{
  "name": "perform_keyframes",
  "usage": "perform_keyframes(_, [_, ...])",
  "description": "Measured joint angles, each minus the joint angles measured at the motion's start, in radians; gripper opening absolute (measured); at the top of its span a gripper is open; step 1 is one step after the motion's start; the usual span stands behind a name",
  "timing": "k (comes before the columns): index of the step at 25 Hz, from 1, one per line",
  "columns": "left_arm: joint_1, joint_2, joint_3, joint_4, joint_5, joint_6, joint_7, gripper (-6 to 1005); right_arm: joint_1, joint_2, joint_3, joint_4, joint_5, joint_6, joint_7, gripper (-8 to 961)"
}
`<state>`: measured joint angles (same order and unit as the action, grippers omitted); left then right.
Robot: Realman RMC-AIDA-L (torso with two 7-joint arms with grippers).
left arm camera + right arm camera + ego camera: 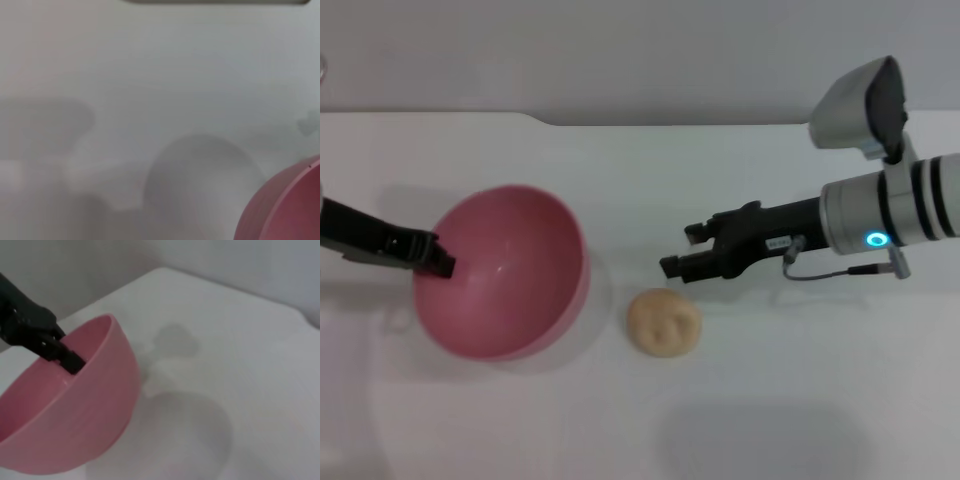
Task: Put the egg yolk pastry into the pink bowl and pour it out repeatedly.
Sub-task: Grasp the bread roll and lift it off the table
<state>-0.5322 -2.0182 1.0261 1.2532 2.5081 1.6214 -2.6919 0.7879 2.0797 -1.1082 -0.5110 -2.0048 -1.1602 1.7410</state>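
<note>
On a plain white table [790, 400], seen from the robot's head camera, a deep pink bowl [505, 270] sits toward the robot's left side, lifted and tipped so that its open mouth faces up and toward the middle of the table; its shadow lies on the surface underneath. The bowl is empty. The left gripper [440, 258] reaches in from the left edge and is clamped on the bowl's rim, one dark finger showing inside the wall; the right wrist camera shows the same pinch on the rim [70, 360] with the bowl held clear of the table. The egg yolk pastry [664, 321], a small pale tan bun with a dimpled top, lies on the table just beside the bowl, on its right, apart from it. The right gripper [682, 250] hovers above and slightly behind the pastry, its two dark fingers parted and holding nothing. This looks like the point between a pour and the next loading: the pastry is out of the bowl and waits to be picked up. The next move probably calls for the right gripper to descend over the pastry, close gently on its soft sides, and carry it across to the bowl, while the left gripper levels the bowl to receive it.
</note>
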Motion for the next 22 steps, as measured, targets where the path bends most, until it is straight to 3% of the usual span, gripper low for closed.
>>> perform_keyframes(7, [-0.016,-0.029,0.005,0.064,0.108,0.065,-0.028,-2,-0.009,0.001,-0.109,0.006,0.027,0.002,0.001,668])
perform_keyframes(16, [-0.044,-0.034,0.012,0.063,0.115,0.068,-0.03,-2,-0.014,0.007,-0.149,0.048,0.031,0.03,-0.001,669])
perform_keyframes(22, [-0.05,-0.037,0.021,0.062,0.116,0.067,-0.03,-2,-0.01,0.008,-0.269,0.067,0.12,0.09,-0.002,665])
